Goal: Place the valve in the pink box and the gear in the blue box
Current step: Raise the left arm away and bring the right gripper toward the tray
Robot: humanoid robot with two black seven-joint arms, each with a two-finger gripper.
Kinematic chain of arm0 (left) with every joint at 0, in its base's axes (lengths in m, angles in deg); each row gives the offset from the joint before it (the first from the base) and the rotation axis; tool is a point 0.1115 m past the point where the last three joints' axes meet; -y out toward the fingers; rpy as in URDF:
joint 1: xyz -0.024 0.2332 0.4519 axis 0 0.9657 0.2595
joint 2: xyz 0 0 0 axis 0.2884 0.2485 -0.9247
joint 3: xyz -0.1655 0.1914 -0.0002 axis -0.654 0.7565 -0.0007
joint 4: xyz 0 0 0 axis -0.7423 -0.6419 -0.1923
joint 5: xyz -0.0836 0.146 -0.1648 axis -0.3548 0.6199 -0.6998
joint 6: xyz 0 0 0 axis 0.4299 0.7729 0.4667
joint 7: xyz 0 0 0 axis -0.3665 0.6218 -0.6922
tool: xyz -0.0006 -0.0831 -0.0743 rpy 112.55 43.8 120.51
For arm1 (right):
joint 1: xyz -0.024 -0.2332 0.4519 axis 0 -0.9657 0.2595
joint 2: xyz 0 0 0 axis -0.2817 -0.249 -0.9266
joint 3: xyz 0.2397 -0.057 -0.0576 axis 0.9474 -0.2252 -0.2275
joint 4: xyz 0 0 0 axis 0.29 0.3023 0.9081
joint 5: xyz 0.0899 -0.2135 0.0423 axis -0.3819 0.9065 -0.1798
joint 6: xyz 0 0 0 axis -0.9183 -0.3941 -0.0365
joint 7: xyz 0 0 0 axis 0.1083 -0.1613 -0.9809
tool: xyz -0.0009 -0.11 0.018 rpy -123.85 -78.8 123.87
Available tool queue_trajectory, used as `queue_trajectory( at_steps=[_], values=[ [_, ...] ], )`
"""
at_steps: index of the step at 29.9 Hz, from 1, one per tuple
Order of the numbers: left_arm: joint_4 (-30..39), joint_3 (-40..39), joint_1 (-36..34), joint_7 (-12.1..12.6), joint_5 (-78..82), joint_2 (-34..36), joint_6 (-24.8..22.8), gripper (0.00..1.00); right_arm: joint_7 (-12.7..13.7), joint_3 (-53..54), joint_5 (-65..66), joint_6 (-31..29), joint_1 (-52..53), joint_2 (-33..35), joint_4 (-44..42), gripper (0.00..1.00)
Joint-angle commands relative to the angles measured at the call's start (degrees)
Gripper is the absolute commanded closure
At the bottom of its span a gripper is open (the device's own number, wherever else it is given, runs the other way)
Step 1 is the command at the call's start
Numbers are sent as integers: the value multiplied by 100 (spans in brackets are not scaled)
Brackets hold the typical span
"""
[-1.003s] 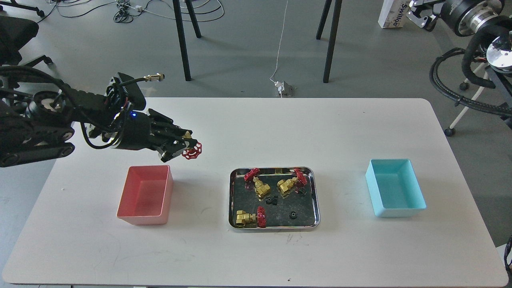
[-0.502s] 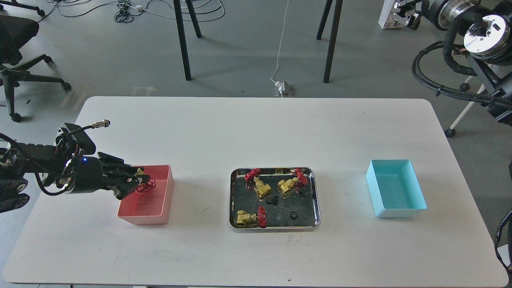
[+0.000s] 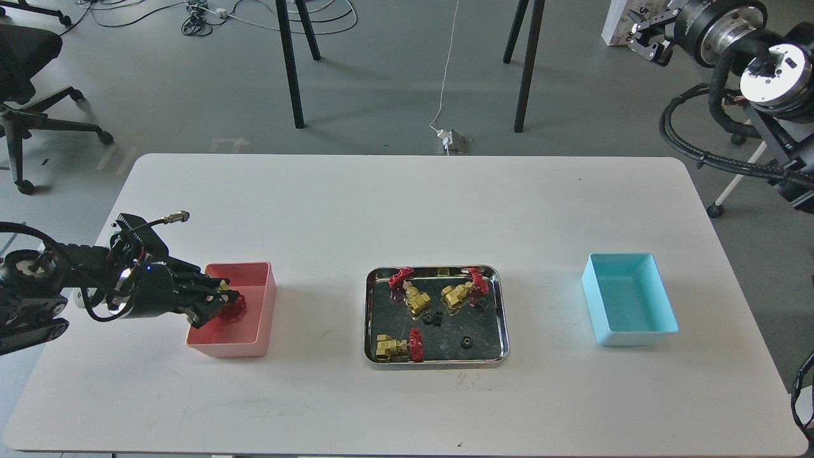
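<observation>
Your desk (image 3: pixel 407 210) is bare across the upper half of the frame, so there is ample room to withdraw. In the past second your left gripper (image 3: pixel 222 306) has swung from above the desk at left down into the pink box (image 3: pixel 254 340), jaws clamped on the valve (image 3: pixel 234 307) (its red handwheel showing low inside the walls), so release looks due. The blue box (image 3: pixel 629 334) waits at right, well apart. Your right gripper (image 3: pixel 645 39), upper right, looks spread apart. Three valves and the gears lie in the steel tray (image 3: pixel 371 318); one gear (image 3: pixel 466 343) sits near the tray's lower right corner.
</observation>
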Motion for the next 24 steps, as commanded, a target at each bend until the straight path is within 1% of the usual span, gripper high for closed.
queue_trajectory(
  at_steps=[1, 7, 9, 11, 13, 15, 16, 18, 19, 20, 22, 24],
  values=[
    [-14, -28, -9, 0, -12, -22, 1, 54, 0, 17, 0, 1, -27, 35, 9, 0],
    [57, -581, 17, 0, -48, 12, -78, 37, 9, -71, 9, -60, -176, 43, 52, 0],
    [170, -844, -27, 0, -82, 118, -113, 34, 18, -193, 149, -218, -273, 78, 166, 0],
    [407, -1327, -71, 0, -205, 380, -349, 33, 27, -614, 517, -525, -221, 183, 342, 0],
    [627, -2046, -106, 0, -485, 697, -1076, 32, 9, -1176, 1271, -1060, -107, 394, 588, 0],
    [829, -2959, -115, 0, -881, 768, -2095, 31, 9, -1642, 2368, -1736, 103, 553, 799, 0],
    [952, -3530, -71, 0, -1126, 795, -2613, 31, 9, -1801, 3017, -2087, 235, 527, 913, 0],
    [1146, -4593, 51, 0, -1758, 769, -3466, 30, 9, -2004, 4082, -2616, 385, 544, 1333, 0],
    [1216, -5034, 157, 0, -2153, 734, -3792, 30, 9, -2066, 4522, -2659, 429, 562, 1588, 0],
    [1278, -5499, 297, 0, -2653, 681, -4065, 30, 9, -2110, 4953, -2659, 456, 562, 1878, 0],
    [1287, -6292, 456, 0, -3769, 384, -4065, 30, 9, -2328, 5692, -2659, 569, 580, 2379, 0],
    [1182, -6847, 622, 0, -4841, -56, -4065, 29, 9, -2837, 6291, -2659, 876, 527, 2758, 0]
  ],
)
